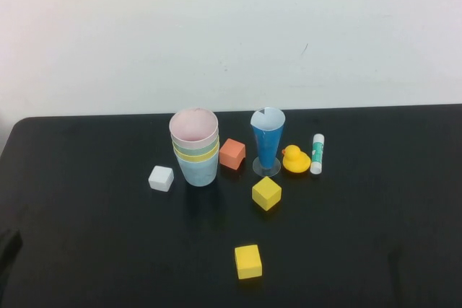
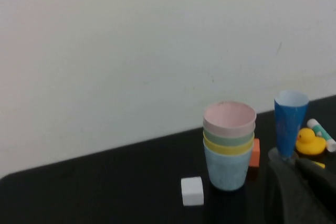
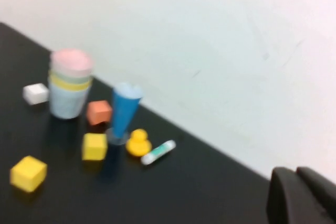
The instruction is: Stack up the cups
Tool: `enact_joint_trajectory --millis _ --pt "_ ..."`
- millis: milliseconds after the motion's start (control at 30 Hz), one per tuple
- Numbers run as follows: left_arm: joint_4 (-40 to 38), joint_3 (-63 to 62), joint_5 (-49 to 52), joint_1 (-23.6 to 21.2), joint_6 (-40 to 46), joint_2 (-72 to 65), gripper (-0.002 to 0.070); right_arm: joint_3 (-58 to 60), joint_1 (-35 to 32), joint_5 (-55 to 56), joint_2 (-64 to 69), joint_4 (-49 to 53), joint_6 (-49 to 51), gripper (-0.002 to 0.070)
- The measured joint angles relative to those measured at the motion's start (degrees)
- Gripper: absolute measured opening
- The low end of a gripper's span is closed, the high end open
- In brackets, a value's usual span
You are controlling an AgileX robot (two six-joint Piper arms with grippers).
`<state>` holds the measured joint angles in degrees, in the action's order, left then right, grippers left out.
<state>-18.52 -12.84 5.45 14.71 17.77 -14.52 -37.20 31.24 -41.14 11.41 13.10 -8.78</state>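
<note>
The four cups stand nested in one upright stack on the black table [image 1: 86, 214]: light blue [image 1: 198, 171] at the bottom, then yellow [image 1: 196, 155], pale green [image 1: 195, 145], and pink [image 1: 193, 125] on top. The stack also shows in the left wrist view [image 2: 228, 150] and the right wrist view [image 3: 69, 85]. Only my left gripper shows in the high view. My left gripper [image 2: 291, 162] is shut and empty, pulled back from the stack. My right gripper [image 3: 295, 171] is shut and empty, far from the objects near the table's right side.
A tall dark-blue cone glass [image 1: 267, 142] stands right of the stack. Around it are an orange cube [image 1: 232, 154], a yellow duck [image 1: 295, 159] and a glue stick [image 1: 317, 154]. A white cube [image 1: 161, 178] and two yellow cubes [image 1: 266, 193] [image 1: 247, 261] lie nearer.
</note>
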Motion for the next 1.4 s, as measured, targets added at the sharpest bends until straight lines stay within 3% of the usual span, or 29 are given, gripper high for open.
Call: enact_joint_trajectory --millis 533,767,967,1267,1400 --pt "0.0 0.0 3.2 0.0 0.0 0.0 0.0000 15.1 0.0 -0.1 0.3 -0.5 -1.3 -0.0001" --pt "0.0 0.0 3.3 0.0 0.0 0.0 0.0000 16.0 -0.8 0.9 0.3 1.7 -1.7 -0.0001" --pt "0.0 0.0 3.4 0.0 0.0 0.0 0.0000 19.7 -9.1 6.4 -2.2 2.0 -1.9 -0.0001" --pt "0.0 0.0 3.4 0.0 0.0 0.0 0.0000 35.2 -23.5 26.3 -10.0 2.4 -1.9 -0.0001" --pt "0.0 0.0 3.5 0.0 0.1 0.0 0.0000 38.7 -27.5 25.7 -11.8 2.4 -1.9 -0.0001"
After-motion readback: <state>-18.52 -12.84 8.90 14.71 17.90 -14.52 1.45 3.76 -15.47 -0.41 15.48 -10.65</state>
